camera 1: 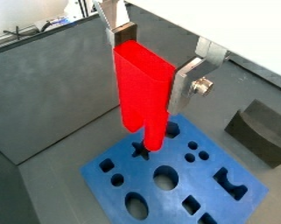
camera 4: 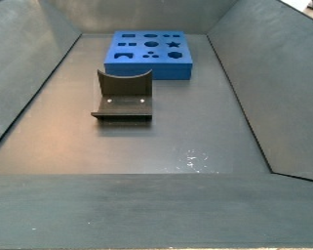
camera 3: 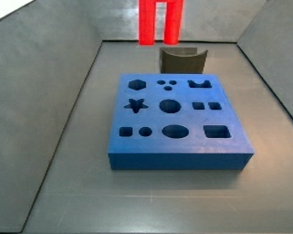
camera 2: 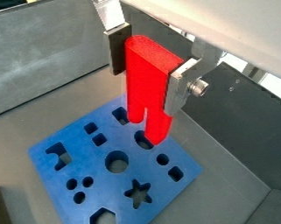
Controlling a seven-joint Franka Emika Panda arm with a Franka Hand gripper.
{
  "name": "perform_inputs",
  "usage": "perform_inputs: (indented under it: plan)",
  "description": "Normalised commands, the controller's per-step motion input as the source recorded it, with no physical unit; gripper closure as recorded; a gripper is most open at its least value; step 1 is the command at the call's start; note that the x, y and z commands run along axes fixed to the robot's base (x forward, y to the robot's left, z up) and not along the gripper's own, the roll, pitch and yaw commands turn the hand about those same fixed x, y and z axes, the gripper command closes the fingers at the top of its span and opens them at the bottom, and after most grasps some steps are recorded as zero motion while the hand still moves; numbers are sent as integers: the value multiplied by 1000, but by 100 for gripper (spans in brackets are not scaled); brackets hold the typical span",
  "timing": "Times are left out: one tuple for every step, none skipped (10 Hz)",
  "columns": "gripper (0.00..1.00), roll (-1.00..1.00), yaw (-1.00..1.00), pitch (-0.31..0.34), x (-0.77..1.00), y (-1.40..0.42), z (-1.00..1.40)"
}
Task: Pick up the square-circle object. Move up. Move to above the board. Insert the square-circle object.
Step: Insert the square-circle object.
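My gripper is shut on the square-circle object, a bright red tall peg with two prongs pointing down. It shows in both wrist views, with the silver fingers pressed on its two sides. The peg hangs in the air above the board, a thick blue slab with dark cut-outs. In a side view only the peg's prongs show, high above the floor behind the board. The gripper is out of both side views.
The dark grey fixture stands on the floor just beyond the board; it also shows in a side view and in a wrist view. Grey sloping walls enclose the floor on all sides.
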Motion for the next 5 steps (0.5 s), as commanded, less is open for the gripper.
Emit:
perform_inputs:
  plan:
    - [100,230,6,0,97,-406,-340]
    - [100,227,0,0,269,-497,-471]
    - [100,204,0,0,360,-489,-460]
    - [100,177,0,0,340,-386,-431]
    - [100,134,0,0,294,-263,-426]
